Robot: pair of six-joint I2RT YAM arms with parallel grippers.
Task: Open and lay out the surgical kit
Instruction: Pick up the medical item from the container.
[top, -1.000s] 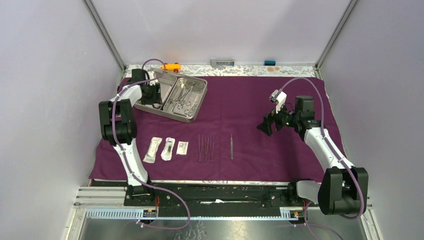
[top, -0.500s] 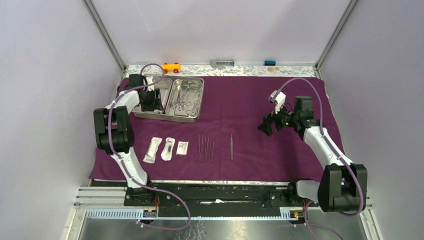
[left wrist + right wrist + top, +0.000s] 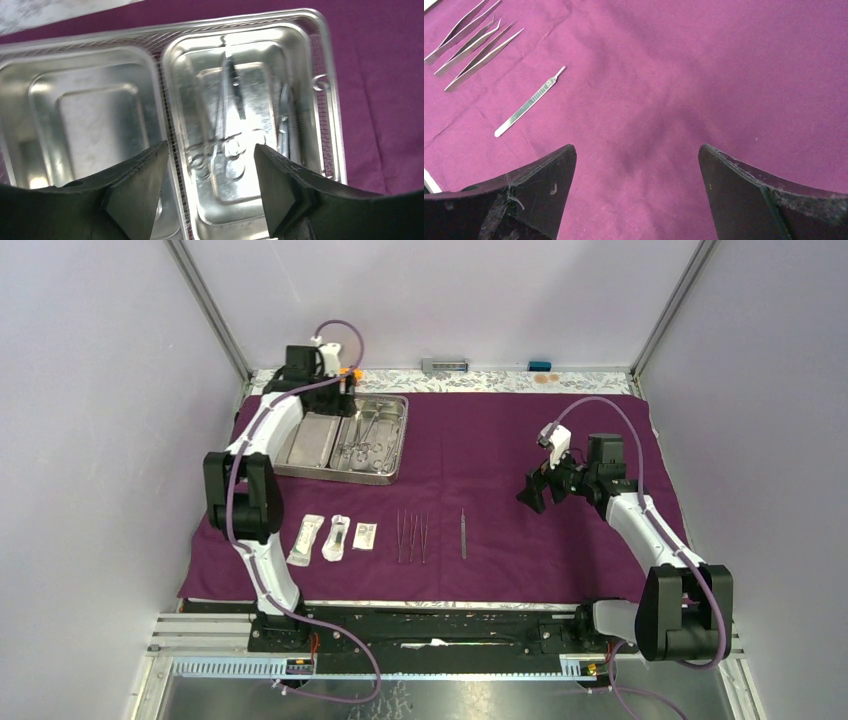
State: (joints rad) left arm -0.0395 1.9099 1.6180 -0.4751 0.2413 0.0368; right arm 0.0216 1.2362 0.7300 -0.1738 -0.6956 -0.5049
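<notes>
Surgical kit lies spread out on the purple cloth [image 3: 520, 430] that covers the table. At far left, the steel tray [image 3: 312, 440] sits on the far corner of the cloth. Ring-handled forceps [image 3: 231, 145] lie in its right compartment. Left fingers [image 3: 132, 190] hover above the tray near the divider, apart, with nothing between them. Nearer the front edge, three sealed packets [image 3: 335, 537] lie side by side in a row. Just to their right, three tweezers [image 3: 411, 536] lie parallel and close together. A slim steel handle [image 3: 463, 533] lies alone further right, apart from the tweezers. Right fingers [image 3: 536, 190] hover over bare cloth to the right of that handle, spread wide and holding nothing.
</notes>
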